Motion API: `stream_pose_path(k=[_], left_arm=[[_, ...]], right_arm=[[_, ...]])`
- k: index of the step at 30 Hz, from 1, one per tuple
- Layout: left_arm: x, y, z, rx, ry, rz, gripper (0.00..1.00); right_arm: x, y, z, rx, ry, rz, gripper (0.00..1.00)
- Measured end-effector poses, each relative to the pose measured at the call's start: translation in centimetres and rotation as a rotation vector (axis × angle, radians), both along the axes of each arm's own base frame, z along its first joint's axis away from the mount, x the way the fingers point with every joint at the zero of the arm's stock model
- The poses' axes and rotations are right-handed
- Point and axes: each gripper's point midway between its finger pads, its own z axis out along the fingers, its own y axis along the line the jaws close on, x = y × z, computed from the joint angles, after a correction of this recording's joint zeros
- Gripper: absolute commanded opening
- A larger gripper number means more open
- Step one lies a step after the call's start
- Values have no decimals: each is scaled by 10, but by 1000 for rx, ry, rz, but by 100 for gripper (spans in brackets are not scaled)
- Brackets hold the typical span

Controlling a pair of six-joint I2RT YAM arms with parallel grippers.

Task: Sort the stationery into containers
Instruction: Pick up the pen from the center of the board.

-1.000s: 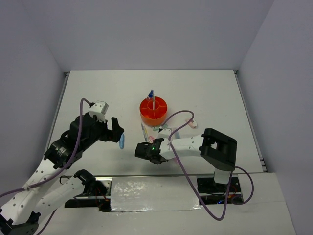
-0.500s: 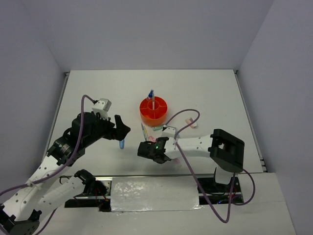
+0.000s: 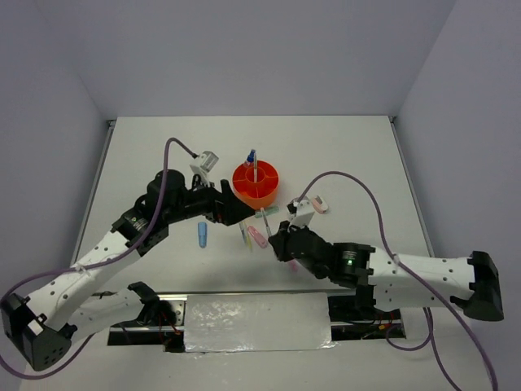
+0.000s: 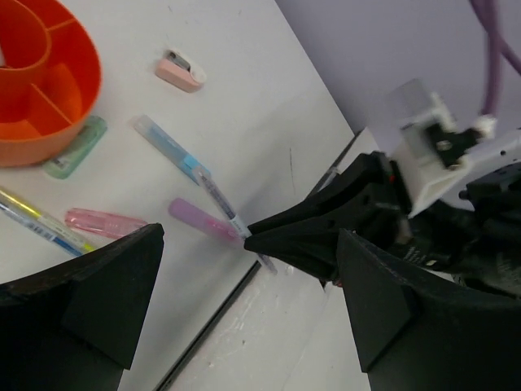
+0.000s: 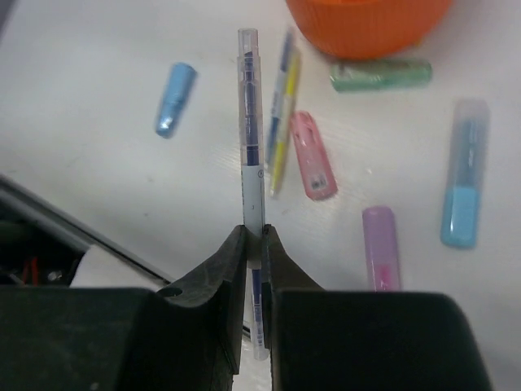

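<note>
The orange organiser [image 3: 256, 181] stands mid-table with a pen upright in it. My right gripper [image 5: 253, 232] is shut on a thin clear pen with blue ink [image 5: 251, 155] and holds it above the table, just near of the organiser [image 5: 366, 20]. In the top view the right gripper [image 3: 277, 241] is beside a pink marker [image 3: 257, 236]. My left gripper [image 4: 244, 309] is open and empty, its fingers [image 4: 81, 318] wide apart; in the top view it [image 3: 236, 210] hovers left of the organiser. Loose on the table lie pink [image 5: 313, 155], green [image 5: 380, 75], blue [image 5: 465, 183] and purple [image 5: 380, 257] markers and a yellow pen [image 5: 283, 106].
A small blue marker [image 3: 203, 234] lies alone to the left. A pink-white eraser [image 3: 320, 204] lies right of the organiser, also in the left wrist view [image 4: 179, 72]. The table's near edge with its dark strip [image 4: 212, 318] runs close below both grippers.
The left arm has reached right toward the organiser. The left gripper swung right from the blue marker. The right gripper moved up.
</note>
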Motion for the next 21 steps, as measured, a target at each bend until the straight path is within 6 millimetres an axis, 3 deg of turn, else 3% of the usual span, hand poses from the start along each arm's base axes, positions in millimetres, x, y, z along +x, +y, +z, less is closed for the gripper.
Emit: stream_pose_path(k=[6, 10, 11, 14, 17, 21], left_arm=[[-14, -30, -8, 32, 40, -108, 99], [-21, -41, -15, 41, 58, -149, 94], [-22, -43, -15, 38, 58, -158, 87], [-23, -46, -13, 28, 51, -171, 81], [-23, -48, -13, 27, 47, -173, 80], [-22, -49, -16, 32, 52, -174, 70]], right_arm=[[-5, 8, 50, 113, -170, 166, 0], [-7, 15, 55, 113, -216, 229, 0], [-8, 16, 54, 108, -222, 242, 0], [-10, 16, 55, 103, -238, 270, 1], [-13, 18, 63, 133, -266, 293, 1], [-17, 18, 73, 173, -296, 321, 1]])
